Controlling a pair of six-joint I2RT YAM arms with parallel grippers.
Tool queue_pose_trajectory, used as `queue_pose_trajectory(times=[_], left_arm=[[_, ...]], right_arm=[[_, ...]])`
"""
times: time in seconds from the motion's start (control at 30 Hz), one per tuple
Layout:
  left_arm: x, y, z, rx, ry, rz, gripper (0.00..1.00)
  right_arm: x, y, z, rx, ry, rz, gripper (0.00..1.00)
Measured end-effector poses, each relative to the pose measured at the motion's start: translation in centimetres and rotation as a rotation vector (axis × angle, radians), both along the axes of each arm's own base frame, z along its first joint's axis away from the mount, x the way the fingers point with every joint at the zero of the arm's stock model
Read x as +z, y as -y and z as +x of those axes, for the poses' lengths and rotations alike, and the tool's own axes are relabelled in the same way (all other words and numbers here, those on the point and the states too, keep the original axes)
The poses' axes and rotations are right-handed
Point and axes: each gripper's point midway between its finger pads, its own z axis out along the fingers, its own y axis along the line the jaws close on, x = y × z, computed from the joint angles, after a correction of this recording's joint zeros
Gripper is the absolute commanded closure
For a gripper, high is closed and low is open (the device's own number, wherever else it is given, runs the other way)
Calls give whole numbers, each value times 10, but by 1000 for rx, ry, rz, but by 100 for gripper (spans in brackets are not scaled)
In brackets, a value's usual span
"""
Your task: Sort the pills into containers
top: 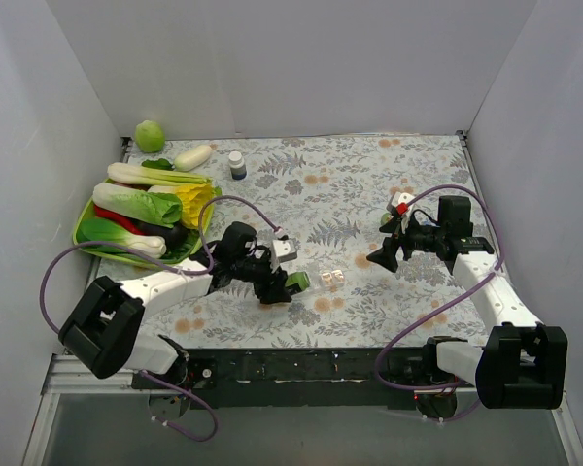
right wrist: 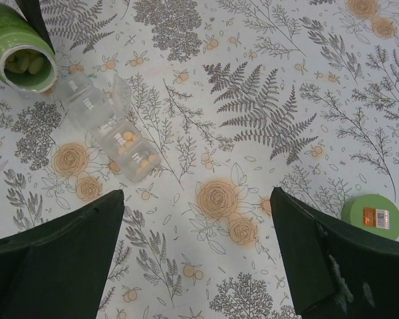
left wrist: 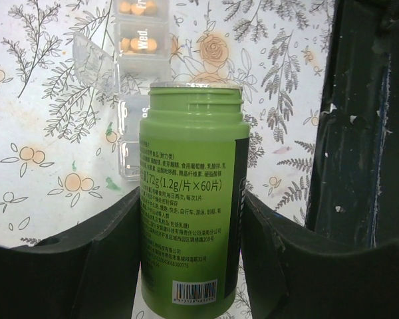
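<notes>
Near table edge: the arm bases line it, and the left gripper [top: 275, 282] works just beyond, so there is little room behind.
Left gripper: clamped across the body of a green bottle [left wrist: 189, 199], which lies tipped over with its uncapped mouth pointing away from the wrist.
Bottle contents: pale pills [right wrist: 23, 63] show inside the mouth; none are spilling.
Strip of compartments [right wrist: 113, 129]: flat on the flowered table [top: 369, 175], starting right at the bottle's mouth, on the right of the left gripper.
Strip long axis: it runs on from the mouth roughly in line with the bottle, a little off to one side in the left wrist view.
Compartments: those nearest the mouth look empty, with clear lids raised; the two farthest hold orange pills [right wrist: 134, 149].
Deciding relation: the mouth sits at the strip's near end; whether it touches cannot be told. Pouring probably calls for more tilt rather than travel.
Nearer arm: the left, already at the strip.
Right gripper [right wrist: 196, 194]: jaws wide, holding nothing, hovering to the right of the strip and apart from it.
Cap [right wrist: 371, 216]: green, flat on the table just beside the right finger, on the side away from the strip.
Open room: bare cloth between strip and right gripper, and onward toward the back wall.
Far end: a tray [top: 79, 231] of vegetables at the left and a dark bottle [top: 237, 165], both well apart from the work.
</notes>
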Motion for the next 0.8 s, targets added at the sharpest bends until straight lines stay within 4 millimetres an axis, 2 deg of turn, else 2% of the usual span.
queue_pose_trajectory(times=[0.23,0.8], left_arm=[[-12,3,9,31,-62,104,100],[-21,13,7,33,-159,231,100]], right_arm=[[-1,0,-1,4,-1,-4,2],[-3,1,-4,3,-17,-5,2]])
